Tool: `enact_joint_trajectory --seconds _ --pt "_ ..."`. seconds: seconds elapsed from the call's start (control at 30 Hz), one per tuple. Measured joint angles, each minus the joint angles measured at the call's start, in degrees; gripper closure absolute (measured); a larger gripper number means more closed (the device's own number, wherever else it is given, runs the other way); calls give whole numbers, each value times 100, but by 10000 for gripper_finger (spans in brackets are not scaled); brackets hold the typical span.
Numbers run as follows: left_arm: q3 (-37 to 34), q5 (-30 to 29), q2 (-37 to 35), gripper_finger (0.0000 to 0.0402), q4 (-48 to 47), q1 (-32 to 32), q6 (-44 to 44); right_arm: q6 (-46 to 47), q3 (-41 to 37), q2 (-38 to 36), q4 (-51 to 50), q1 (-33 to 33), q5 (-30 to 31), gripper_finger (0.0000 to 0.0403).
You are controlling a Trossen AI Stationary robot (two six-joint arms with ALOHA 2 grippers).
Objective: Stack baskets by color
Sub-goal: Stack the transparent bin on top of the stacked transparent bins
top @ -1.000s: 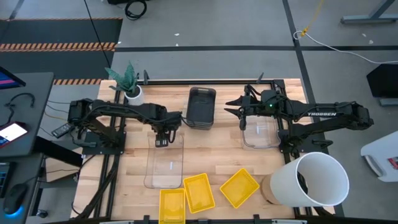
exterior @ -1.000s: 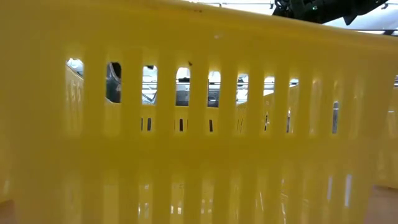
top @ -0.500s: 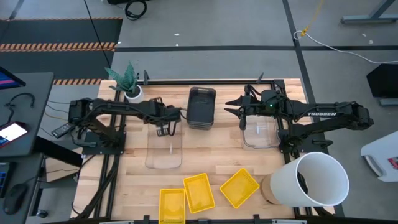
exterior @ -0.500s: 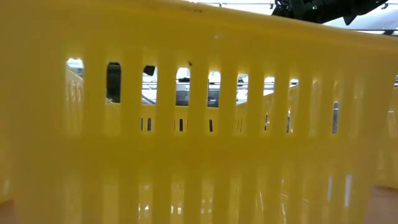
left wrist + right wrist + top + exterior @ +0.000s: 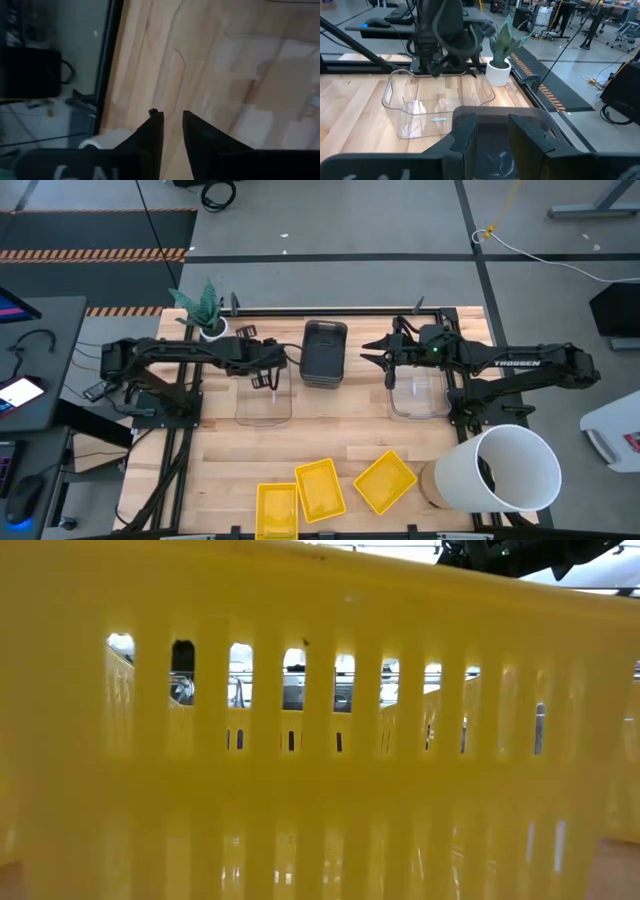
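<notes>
The left arm reaches in from the left side of the wooden surface, bent at the elbow, and its left gripper sits at the far rim of a large clear rectangular plastic basket lying left of centre on the boards. In the right wrist view that gripper is above the clear basket's far wall, the fingers a little open with nothing between them. The left wrist view shows the two dark fingers close together with only a narrow gap over the wood. The right arm stretches in from the right, nearly straight, and its right gripper hangs over the far end of a second clear plastic basket on the right side; its fingers stand a little apart, and I cannot tell whether they hold anything. Between the two arms, near the far edge, sits a stack of smoky dark grey baskets. Three small bright yellow slotted baskets lie along the near edge, one of them filling the low view. A big white cylindrical bucket stands at the near right corner, and a small white pot with a green plant at the far left.
</notes>
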Motion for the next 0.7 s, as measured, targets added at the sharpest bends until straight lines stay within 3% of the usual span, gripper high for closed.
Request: enact_joint_trajectory --seconds 0.3,0.7 --pt "0 1564 -877 260 -168 -789 -426 42 18 654 438 256 -1 289" --pt "-1092 1298 -1671 260 -101 -2324 -1799 271 1237 2335 685 786 62 289"
